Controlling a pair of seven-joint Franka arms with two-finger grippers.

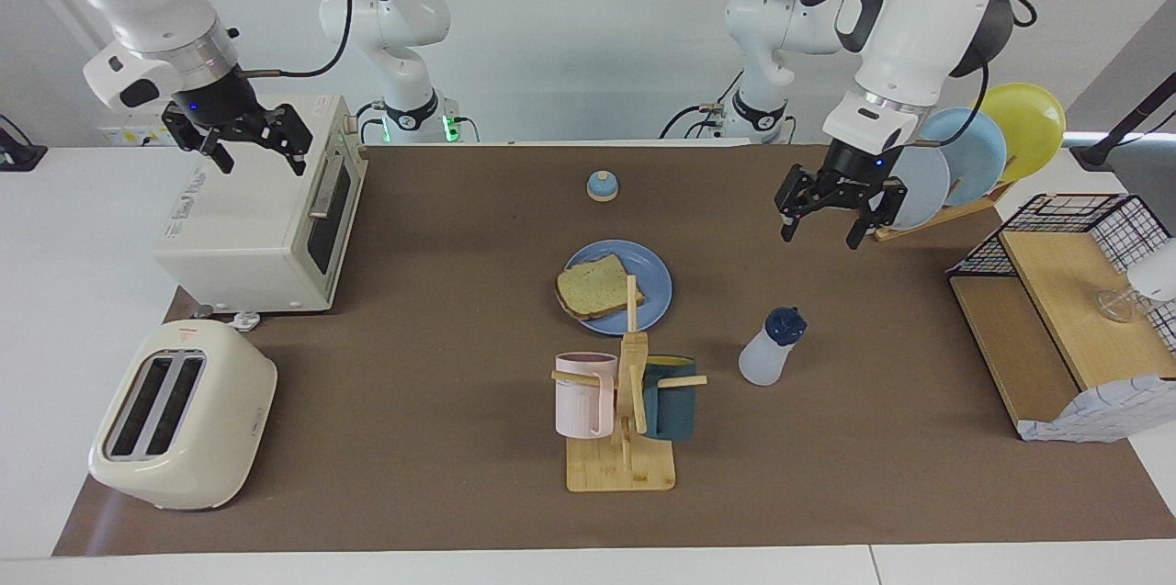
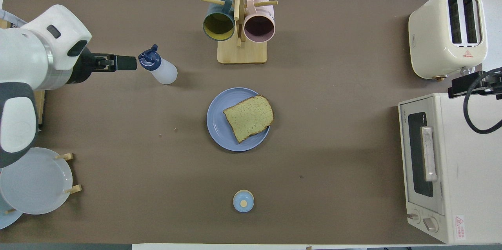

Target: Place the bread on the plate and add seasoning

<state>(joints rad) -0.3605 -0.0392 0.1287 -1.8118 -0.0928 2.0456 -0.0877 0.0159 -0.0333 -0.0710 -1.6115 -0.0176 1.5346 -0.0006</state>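
Observation:
The bread (image 1: pixel 595 289) lies on the medium-blue plate (image 1: pixel 654 286) at the middle of the table; in the overhead view the bread (image 2: pixel 249 117) covers the plate's (image 2: pixel 217 120) half toward the right arm's end. The seasoning bottle (image 1: pixel 770 348) stands on the mat toward the left arm's end, farther from the robots than the plate; it also shows in the overhead view (image 2: pixel 159 67). My left gripper (image 1: pixel 820 234) is open and empty, in the air, apart from the bottle; from overhead it (image 2: pixel 131 62) sits beside the bottle's cap. My right gripper (image 1: pixel 255 153) is open and empty over the toaster oven.
A toaster oven (image 1: pixel 266 218) and a toaster (image 1: pixel 179 415) stand at the right arm's end. A wooden mug rack (image 1: pixel 625 401) with two mugs stands farther out than the plate. A blue-domed knob (image 1: pixel 602 186) sits nearer the robots. A plate rack (image 1: pixel 955 163) and a wire shelf (image 1: pixel 1066 291) stand at the left arm's end.

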